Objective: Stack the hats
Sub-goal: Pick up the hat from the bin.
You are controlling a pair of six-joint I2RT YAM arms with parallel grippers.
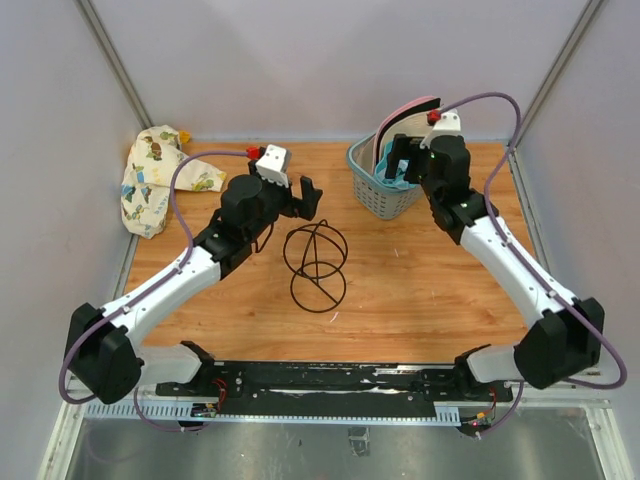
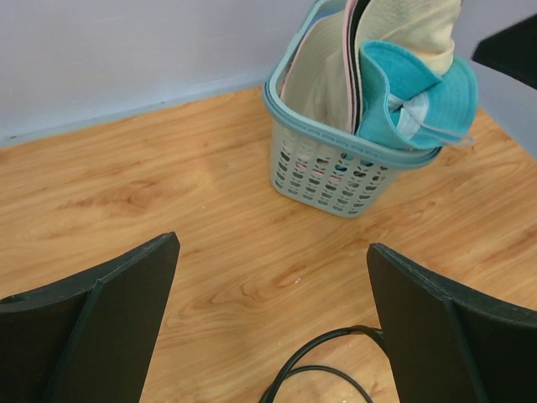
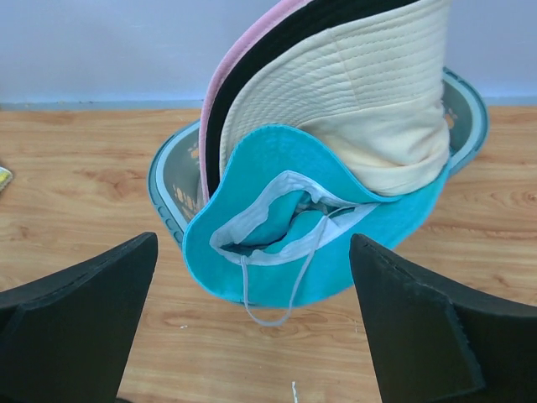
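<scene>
Several hats stand on edge in a grey-green slatted basket [image 1: 377,195] at the back right: pink [image 3: 228,80], black [image 3: 277,50], cream [image 3: 361,101] and, in front, a teal-blue hat [image 3: 285,260] with a white lining and chin cord, hanging over the rim. They also show in the left wrist view, the teal hat [image 2: 411,92] in front of the cream one [image 2: 411,29]. My right gripper [image 3: 253,243] is open, just before the teal hat, empty. My left gripper [image 2: 273,252] is open and empty over the bare table, left of the basket [image 2: 336,180].
A black wire hoop frame [image 1: 315,265] lies mid-table, its edge under my left gripper [image 2: 327,361]. A patterned cream cloth bundle [image 1: 155,180] sits at the back left corner. Grey walls close the table on three sides.
</scene>
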